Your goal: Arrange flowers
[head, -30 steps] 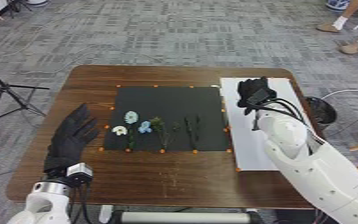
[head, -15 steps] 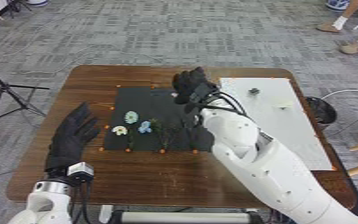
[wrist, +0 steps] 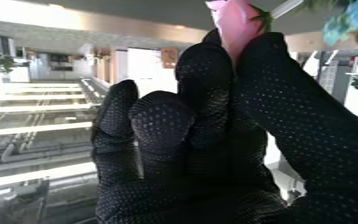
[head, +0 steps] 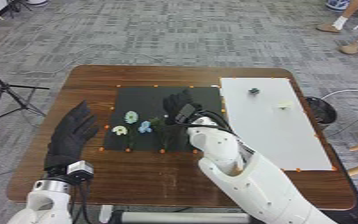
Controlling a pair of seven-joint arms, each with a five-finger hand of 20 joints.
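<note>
My right hand (head: 182, 106) is over the right part of the black mat (head: 149, 95). In the right wrist view, the thumb and a finger of this hand (wrist: 206, 105) pinch a pink flower (wrist: 234, 25) at their tips. Left of it on the mat lie a pale green-white flower (head: 131, 117), a white flower (head: 119, 130) and a blue flower (head: 145, 127); the hand and arm hide part of the mat. On the white board (head: 273, 140) are a dark flower (head: 254, 91) and a pale yellow one (head: 284, 106). My left hand (head: 71, 132) rests open beside the mat, holding nothing.
Orange markers dot the edges of mat and board on the brown table (head: 158, 185). A dark bin (head: 321, 111) stands off the table's right edge, and a black tripod (head: 7, 87) stands on the floor to the left.
From the white board my right hand has come left over the mat, then slightly down the view, uncovering the two flowers on the board. My left hand has barely moved.
</note>
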